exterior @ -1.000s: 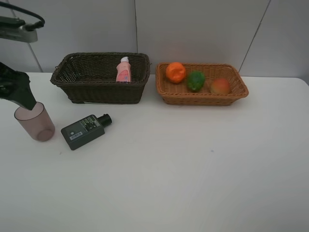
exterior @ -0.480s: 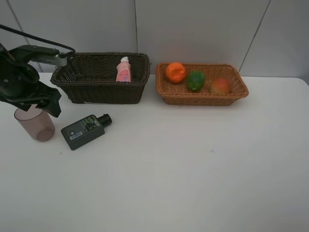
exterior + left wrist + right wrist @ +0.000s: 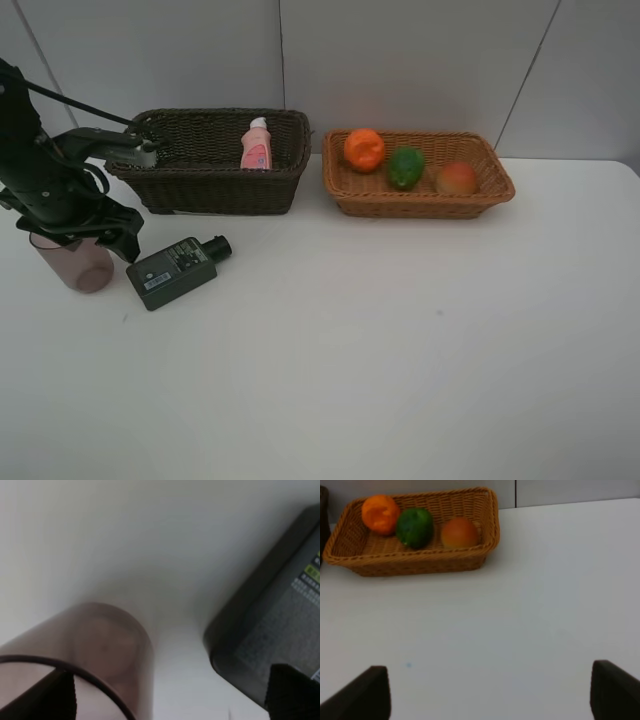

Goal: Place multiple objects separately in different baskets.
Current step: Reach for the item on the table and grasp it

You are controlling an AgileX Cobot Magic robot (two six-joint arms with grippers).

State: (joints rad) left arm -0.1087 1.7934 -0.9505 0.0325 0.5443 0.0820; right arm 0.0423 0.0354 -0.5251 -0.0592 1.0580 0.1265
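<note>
Exterior high: left arm [image 3: 55, 190] has swung down over the cup [image 3: 80, 268].

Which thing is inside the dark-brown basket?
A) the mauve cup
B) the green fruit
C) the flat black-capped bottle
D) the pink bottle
D: the pink bottle stands in the dark-brown basket, while the mauve cup and the flat bottle are outside it on the table.
</note>
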